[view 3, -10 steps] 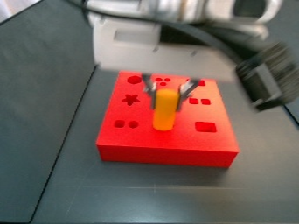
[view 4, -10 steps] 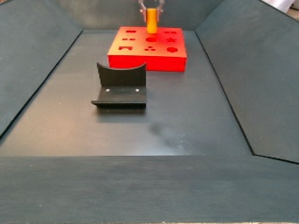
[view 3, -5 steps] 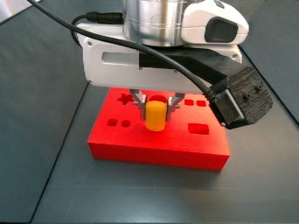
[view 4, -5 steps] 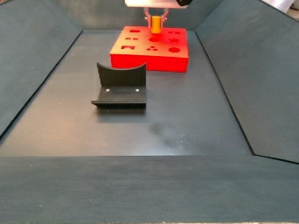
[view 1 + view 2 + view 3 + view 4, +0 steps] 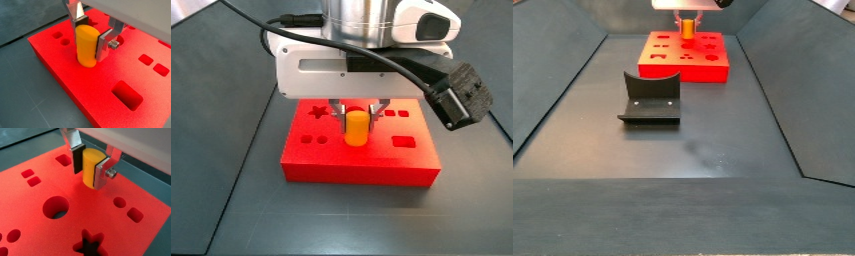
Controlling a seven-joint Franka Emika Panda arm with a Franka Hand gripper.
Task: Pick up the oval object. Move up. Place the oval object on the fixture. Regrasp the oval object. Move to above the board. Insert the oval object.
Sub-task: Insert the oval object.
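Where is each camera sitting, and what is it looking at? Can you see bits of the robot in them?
Wrist view: rides on the arm, looks down at the gripper holding the yellow peg upright over the red board.
Wrist view: also on the arm, from another side; the fingers clamp the peg above the board's holes.
Side view: close by the board, looking slightly down; the arm's white body fills the top.
Side view: far down the table, looking along it; the dark bracket stands nearer than the board.
All four share peg and board.
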